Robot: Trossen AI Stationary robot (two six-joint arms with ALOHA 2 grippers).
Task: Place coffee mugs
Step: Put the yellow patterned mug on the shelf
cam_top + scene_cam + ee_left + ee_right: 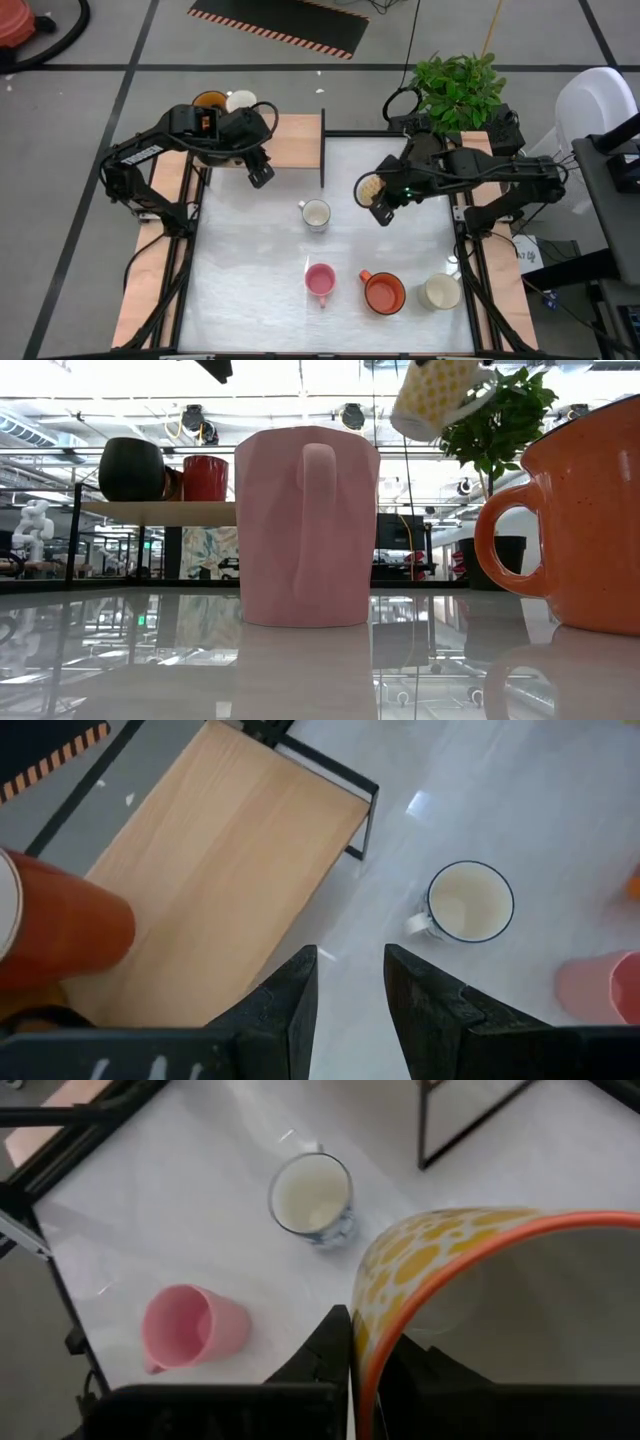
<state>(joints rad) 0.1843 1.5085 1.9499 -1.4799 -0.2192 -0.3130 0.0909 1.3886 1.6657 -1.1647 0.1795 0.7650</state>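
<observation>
I see the yellow-spotted mug (371, 187) right of centre in the high view, pinched by its rim in my right gripper (383, 207) and hanging above the table (250, 280). The white mug (315, 214) sits at centre, left of it. My left gripper (260, 175), upper left, stands slightly open and empty.

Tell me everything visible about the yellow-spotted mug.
The spotted mug is cream with yellow blotches and an orange rim, looks ceramic, and is empty and pale inside. The right gripper pinches its wall at the rim, holding it tilted in the air above the table, right of the white mug.
</observation>
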